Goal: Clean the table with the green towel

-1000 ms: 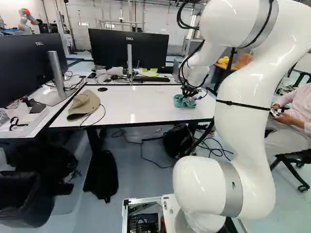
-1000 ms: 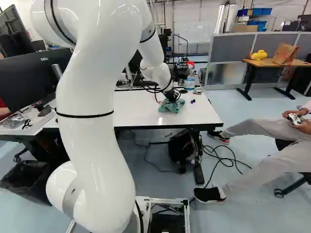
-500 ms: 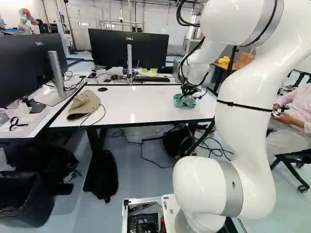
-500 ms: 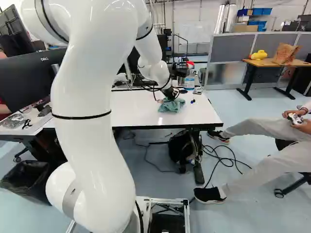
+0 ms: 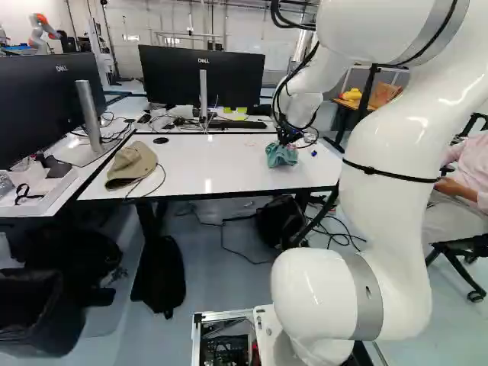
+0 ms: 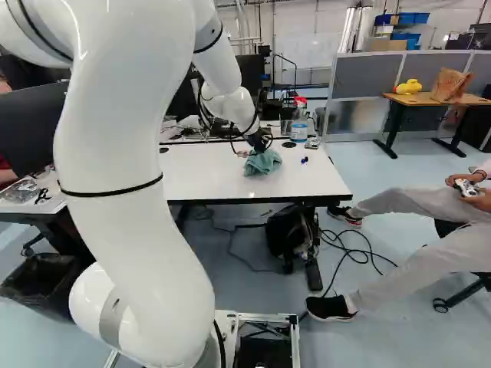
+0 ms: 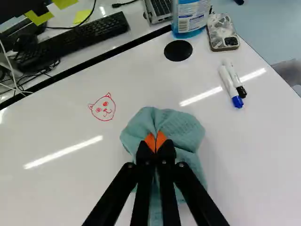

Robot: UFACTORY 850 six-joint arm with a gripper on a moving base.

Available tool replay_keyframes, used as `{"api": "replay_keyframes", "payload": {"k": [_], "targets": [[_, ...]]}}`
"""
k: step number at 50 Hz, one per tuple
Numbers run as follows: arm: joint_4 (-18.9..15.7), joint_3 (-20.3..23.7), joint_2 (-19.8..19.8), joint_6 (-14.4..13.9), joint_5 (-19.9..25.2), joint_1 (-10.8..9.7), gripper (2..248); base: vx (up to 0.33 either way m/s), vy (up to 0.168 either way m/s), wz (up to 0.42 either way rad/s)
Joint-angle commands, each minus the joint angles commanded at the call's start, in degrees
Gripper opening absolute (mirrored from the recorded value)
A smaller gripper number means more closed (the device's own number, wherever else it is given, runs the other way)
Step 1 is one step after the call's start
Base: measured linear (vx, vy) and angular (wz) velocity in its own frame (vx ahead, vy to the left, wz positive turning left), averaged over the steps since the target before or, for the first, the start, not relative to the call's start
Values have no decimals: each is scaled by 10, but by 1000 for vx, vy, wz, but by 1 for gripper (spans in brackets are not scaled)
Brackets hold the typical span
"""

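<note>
Left base view: a tan cap [image 5: 132,164] lies on the left of the white table [image 5: 206,175]; a monitor [image 5: 171,75] stands upper centre. Right of centre, the gripper [image 5: 285,137] pinches the green towel [image 5: 282,156], near a red cat face [image 7: 103,108]. At the right base view's upper right: a wooden desk [image 6: 418,99].
</note>
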Motion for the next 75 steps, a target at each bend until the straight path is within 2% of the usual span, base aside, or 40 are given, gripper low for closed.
{"api": "replay_keyframes", "payload": {"k": [21,75], "targets": [[0,32,27,0,0,33,23,0,0,0],[0,166,150,0,0,111,23,0,0,0]]}}
